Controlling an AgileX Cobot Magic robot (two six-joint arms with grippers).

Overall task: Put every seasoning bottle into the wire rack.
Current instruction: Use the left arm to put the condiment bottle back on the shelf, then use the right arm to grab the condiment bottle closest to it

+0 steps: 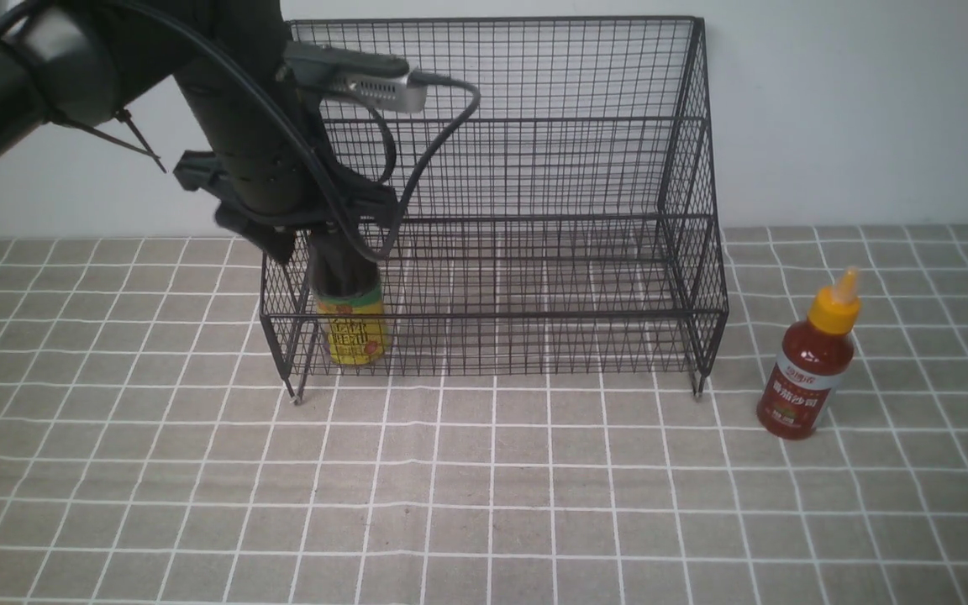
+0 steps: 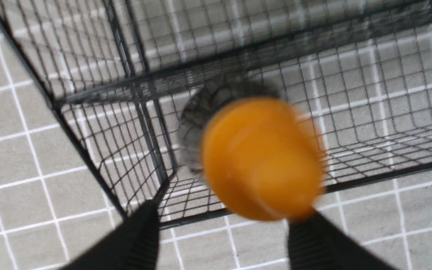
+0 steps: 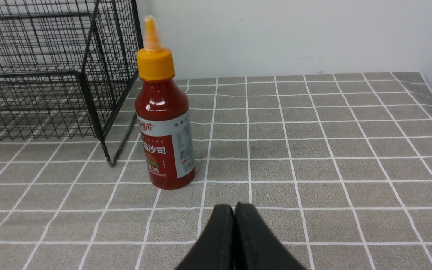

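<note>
Front view: brown bottle (image 1: 354, 326) in rack (image 1: 576, 84)

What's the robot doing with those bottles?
It's putting sauce bottles into the rack. The left gripper is above the brown bottle, which stands in the rack's front left corner. Its jaws are apart around the cap, so it doesn't seem to be gripping. The red bottle stands on the table, right of the rack. The shut right gripper faces it without touching.

Red bottle (image 3: 165, 123) label: "茄沙司"; left arm (image 1: 30, 76) lettering perhaps "PER"; rest illegible.
</note>
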